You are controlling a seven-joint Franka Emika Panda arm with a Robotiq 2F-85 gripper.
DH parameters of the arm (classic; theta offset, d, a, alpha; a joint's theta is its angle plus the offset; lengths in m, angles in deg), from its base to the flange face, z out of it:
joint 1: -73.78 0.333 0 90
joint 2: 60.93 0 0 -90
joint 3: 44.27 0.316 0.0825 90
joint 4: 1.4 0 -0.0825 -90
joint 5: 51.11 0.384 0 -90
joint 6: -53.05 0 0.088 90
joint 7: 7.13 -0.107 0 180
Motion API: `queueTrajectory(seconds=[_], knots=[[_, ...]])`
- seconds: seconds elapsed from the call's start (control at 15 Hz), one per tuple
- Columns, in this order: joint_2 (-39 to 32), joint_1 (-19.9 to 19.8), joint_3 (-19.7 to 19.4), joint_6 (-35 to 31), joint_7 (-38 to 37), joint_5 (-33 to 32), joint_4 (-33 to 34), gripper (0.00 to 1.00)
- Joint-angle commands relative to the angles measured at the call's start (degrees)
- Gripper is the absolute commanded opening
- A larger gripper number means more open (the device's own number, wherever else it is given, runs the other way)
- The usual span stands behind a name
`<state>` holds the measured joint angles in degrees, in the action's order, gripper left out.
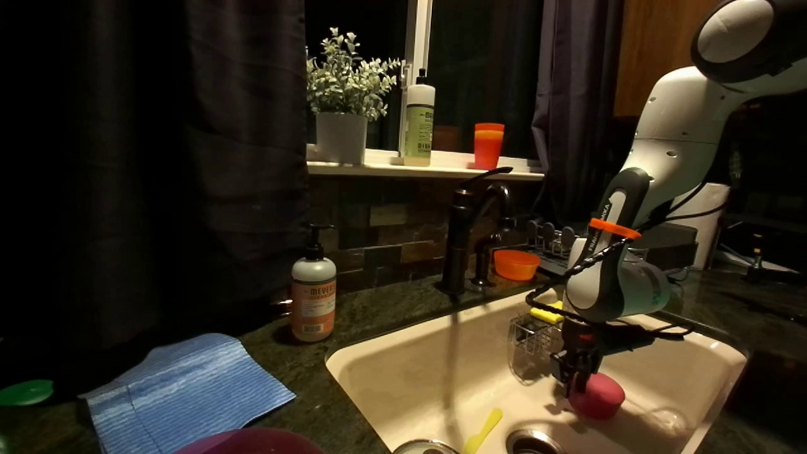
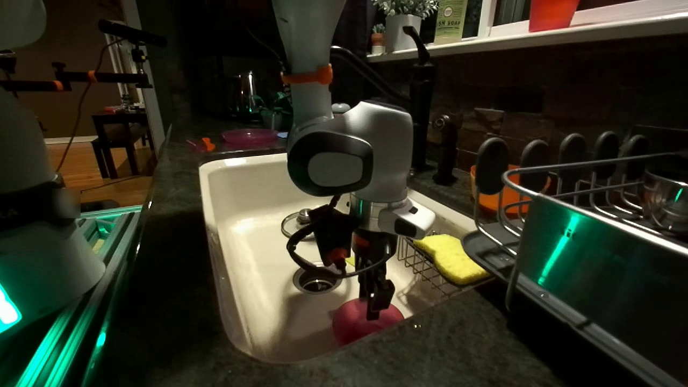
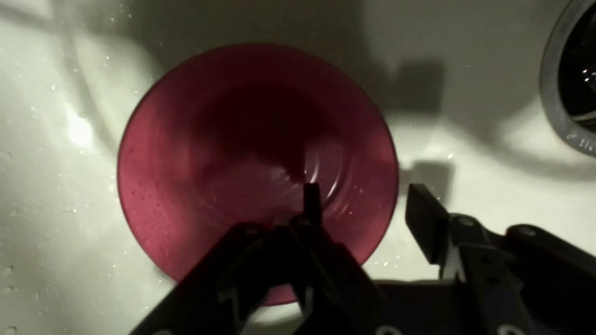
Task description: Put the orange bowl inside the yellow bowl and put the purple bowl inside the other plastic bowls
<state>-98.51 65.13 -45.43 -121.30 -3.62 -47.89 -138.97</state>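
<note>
The gripper point(image 3: 368, 211) stands spread, its fingers point(image 3: 426, 228) astride the rim of the purple bowl point(image 3: 256, 170), which reads more pink-red in this light. One tip is over the bowl's inside, the other beyond its wall; how deep either reaches I can't tell. That bowl sits mouth up under the gripper in the sink point(image 1: 410, 378). My worry is the squeeze to come: droplets cling to the plastic, so a shallow bite might let the rim slip or the bowl swivel. Past the outer finger is the drain point(image 3: 570, 79); to one side and higher, a wire caddy point(image 2: 424, 271) with a yellow sponge point(image 2: 451, 258) could snag the bowl during a lift. Farther up and out, the orange bowl point(image 1: 517, 266) rests between the faucet point(image 1: 458, 243) and dish rack point(image 2: 602, 258), whether inside the yellow bowl I can't make out. Tight quarters: a careless swing could clip either and topple everything.
</note>
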Motion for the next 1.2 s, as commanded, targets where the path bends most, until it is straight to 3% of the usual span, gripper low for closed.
queueTrajectory(seconds=[0.0,0.2,0.67,1.13], knots=[[-0.23,3.83,-3.21,1.97,-2.80,-0.62,1.44,0.17],[1.61,7.12,-5.72,6.07,-5.81,-0.26,1.23,0.00],[10.37,13.68,-8.47,22.79,-14.00,-2.20,1.14,0.01],[20.38,14.47,-6.54,42.43,-19.76,-7.33,4.66,0.01]])
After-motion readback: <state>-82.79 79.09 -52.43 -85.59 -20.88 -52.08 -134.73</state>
